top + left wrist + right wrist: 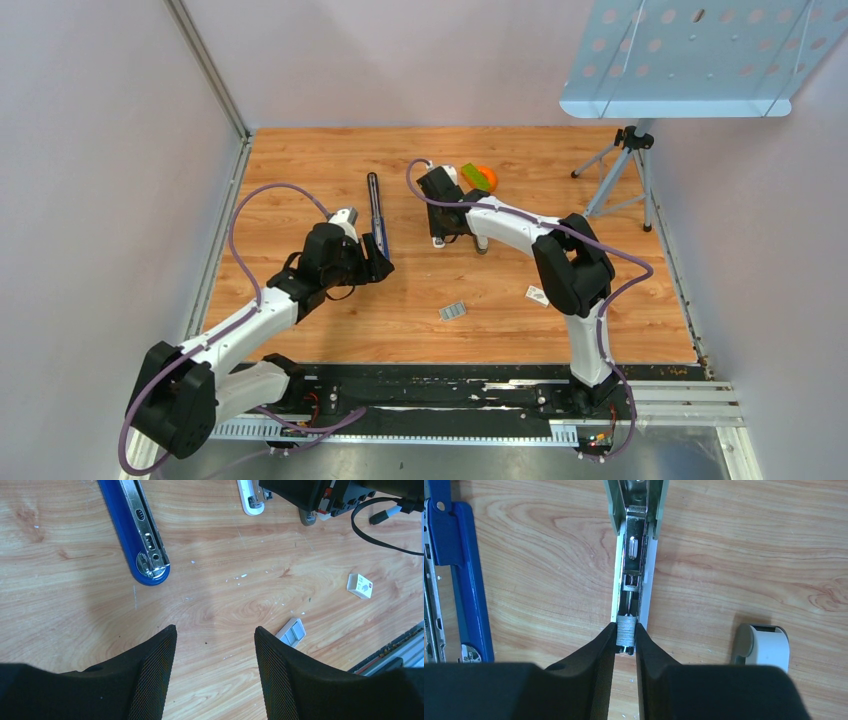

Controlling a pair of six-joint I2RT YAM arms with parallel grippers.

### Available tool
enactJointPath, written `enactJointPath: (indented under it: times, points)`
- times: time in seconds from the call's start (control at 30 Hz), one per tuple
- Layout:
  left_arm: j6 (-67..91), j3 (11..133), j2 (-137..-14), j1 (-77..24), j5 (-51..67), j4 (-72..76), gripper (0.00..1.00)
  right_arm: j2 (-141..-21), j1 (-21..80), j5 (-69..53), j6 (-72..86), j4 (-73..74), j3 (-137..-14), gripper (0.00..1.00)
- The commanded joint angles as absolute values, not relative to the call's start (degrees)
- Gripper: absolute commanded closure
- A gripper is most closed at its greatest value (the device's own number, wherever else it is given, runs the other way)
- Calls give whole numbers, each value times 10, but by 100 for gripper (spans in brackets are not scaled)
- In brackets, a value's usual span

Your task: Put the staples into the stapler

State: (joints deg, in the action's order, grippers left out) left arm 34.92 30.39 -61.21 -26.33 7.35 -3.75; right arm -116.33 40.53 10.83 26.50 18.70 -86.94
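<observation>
**Top external view.**
- Surface: wood-grain table (300, 160), edged with metal rails, and a black mounting strip (440, 388) along the near side.
- Room: plain pale lilac walls (100, 150). At the back right stands a light-blue perforated stand (690, 60) on a tripod (625, 170).
- Left gripper (380, 258): at the near end of a blue stapler (375, 205), which lies opened out flat.
- Right gripper (447, 228): pointed down over a white stapler (437, 241).
- Other items: an orange-and-green object (481, 178) behind the right gripper; a loose ribbed grey strip (453, 312) on bare wood in the middle foreground; a small white card (537, 294) to its right.

**Left wrist view.**
- Left gripper (215, 630): fingers spread apart, with nothing between them and only bare wood beneath.
- The blue stapler (142, 535) shows its metal channel at upper left.
- The loose ribbed grey strip (291, 631) lies just beside the right-hand finger.
- The small white card (360, 585) lies well off to the right.
- The wood carries pale flecks and scuffs.

**Right wrist view.**
- Right gripper (626, 626): fingers clenched on the staples (626, 632), a small silvery ribbed block.
- The block sits at the near end of the white stapler's (646, 595) exposed metal channel.
- The stapler's pale green cover (661, 500) is swung away at the top.
- The blue stapler (461, 580) is at far left.
- A white-and-grey rounded object (764, 647) rests on the wood at right.
</observation>
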Motion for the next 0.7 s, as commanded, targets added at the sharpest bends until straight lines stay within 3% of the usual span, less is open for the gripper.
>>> enactJointPath:
  times: [0.0,0.67]
  points:
    - [346,305,-597,-257,77,-45,39,-1177,419,121,262,225,-874,76]
    - [350,302,-582,-257,66,-41,36,-1147,414,103,235,226,-883,67]
